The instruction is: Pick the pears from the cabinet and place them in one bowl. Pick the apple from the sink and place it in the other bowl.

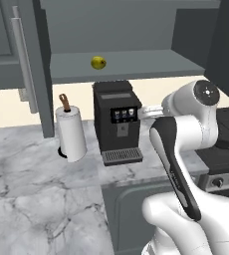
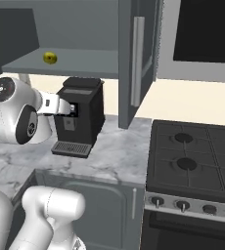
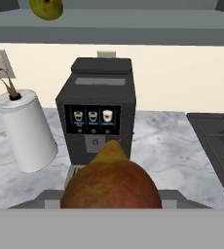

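The paper towel roll (image 3: 25, 131) stands on the marble tabletop (image 1: 32, 199) at nine o'clock of the coffee machine (image 3: 97, 116). The yellow-green pear (image 1: 98, 63) lies on the cabinet (image 1: 17, 45) shelf, at twelve o'clock. The jaws are clenched on the brownish-red pear (image 3: 111, 185), before the machine.

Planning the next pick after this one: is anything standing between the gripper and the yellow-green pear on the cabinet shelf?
Nothing visible blocks the yellow-green pear on the open shelf, but the gripper, beside the coffee machine, is shut on the brownish-red pear.
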Controlling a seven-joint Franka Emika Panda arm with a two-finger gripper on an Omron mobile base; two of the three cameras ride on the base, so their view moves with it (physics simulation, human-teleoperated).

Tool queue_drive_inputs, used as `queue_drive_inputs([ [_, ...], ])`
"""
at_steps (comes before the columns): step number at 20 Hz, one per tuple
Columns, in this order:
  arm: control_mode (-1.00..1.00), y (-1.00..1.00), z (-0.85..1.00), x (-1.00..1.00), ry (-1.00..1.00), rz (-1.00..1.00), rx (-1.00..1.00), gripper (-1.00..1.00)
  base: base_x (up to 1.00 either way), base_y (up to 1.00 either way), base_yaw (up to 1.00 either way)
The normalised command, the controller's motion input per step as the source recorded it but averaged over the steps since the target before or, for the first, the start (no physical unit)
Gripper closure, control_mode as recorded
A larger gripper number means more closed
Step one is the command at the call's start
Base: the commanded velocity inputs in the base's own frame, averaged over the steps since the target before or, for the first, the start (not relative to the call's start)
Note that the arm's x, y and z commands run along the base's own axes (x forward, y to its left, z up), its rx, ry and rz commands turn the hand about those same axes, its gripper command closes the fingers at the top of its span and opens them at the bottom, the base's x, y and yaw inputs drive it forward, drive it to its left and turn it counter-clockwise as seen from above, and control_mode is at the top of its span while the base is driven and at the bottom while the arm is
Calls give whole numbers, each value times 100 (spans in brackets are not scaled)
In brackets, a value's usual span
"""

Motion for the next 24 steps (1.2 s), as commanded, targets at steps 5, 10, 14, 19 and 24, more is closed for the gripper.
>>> queue_drive_inputs([
  [5, 100, 0, 0, 0, 0, 0, 0, 100, -23, -33, 10],
  [10, 100, 0, 0, 0, 0, 0, 0, 100, -42, -15, 4],
  [14, 100, 0, 0, 0, 0, 0, 0, 100, -54, 0, 0],
  [19, 100, 0, 0, 0, 0, 0, 0, 100, -57, 0, 0],
  [24, 100, 0, 0, 0, 0, 0, 0, 100, -55, 0, 0],
])
